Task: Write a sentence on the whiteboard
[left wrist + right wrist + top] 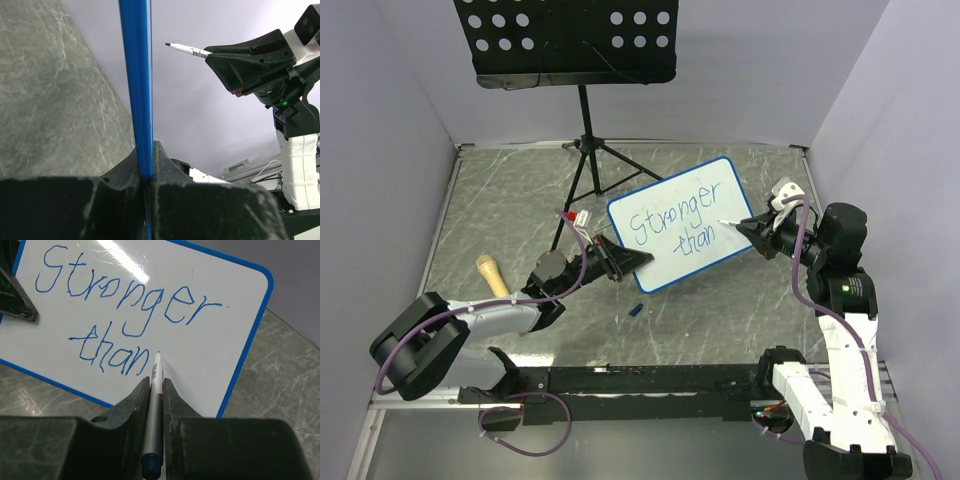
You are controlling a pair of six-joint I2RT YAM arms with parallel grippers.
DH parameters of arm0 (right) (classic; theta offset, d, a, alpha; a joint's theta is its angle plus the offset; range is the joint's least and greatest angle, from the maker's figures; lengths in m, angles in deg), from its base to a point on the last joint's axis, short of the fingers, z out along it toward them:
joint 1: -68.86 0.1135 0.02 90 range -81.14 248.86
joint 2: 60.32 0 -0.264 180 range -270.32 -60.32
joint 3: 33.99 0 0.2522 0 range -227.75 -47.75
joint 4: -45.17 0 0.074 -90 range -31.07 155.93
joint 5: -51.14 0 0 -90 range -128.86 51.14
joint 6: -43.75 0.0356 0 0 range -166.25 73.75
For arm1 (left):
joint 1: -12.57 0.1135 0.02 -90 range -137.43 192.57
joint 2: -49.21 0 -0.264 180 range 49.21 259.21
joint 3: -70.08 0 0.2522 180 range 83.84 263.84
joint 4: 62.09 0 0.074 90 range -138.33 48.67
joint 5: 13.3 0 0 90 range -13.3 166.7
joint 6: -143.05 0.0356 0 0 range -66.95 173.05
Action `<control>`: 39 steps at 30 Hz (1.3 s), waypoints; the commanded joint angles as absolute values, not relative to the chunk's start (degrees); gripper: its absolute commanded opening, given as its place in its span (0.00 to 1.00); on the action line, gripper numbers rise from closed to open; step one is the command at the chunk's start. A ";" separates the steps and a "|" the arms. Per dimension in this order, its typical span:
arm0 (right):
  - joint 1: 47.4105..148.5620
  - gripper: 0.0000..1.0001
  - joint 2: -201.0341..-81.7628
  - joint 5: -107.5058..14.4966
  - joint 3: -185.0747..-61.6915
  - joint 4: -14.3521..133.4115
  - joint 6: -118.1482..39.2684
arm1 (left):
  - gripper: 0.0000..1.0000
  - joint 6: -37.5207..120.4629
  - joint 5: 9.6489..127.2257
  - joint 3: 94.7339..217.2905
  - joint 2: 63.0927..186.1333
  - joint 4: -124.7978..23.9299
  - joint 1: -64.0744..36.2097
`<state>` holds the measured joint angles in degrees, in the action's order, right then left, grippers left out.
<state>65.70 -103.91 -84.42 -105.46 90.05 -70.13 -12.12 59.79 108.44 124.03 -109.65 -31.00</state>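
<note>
Two black robot arms meet over a grey marble-patterned table (500, 190). The left gripper (620, 262) is clamped tight on the lower left edge of the small rectangular whiteboard with a blue rounded-corner frame (720, 195). The board sits tilted near the middle of the table, between the two grippers. In the left wrist view its frame runs edge-on, straight up from between the closed fingers (165, 165).

The right gripper (757, 228) is pinched firmly around a slim white marker pen with a dark tip (156, 375), its blue end toward the wrist camera. The pen points at the board's right side. Its tip sits just after the last word, and the left wrist view shows a narrow gap between the tip and the board.

The thin blue handwritten sentence (672, 225) slants across the board in two lines, reading "Stronger" above "than".

Behind the board stands a black perforated music stand on a tripod (570, 40). A small blue object (636, 310) lies on the table just below the board, and a beige cylinder (490, 272) lies near the left arm.
</note>
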 commanded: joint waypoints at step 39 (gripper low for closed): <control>64.90 0.00 -103.12 -85.88 -105.58 88.99 -70.51 | 0.01 -11.29 59.73 108.63 121.10 -118.38 -30.94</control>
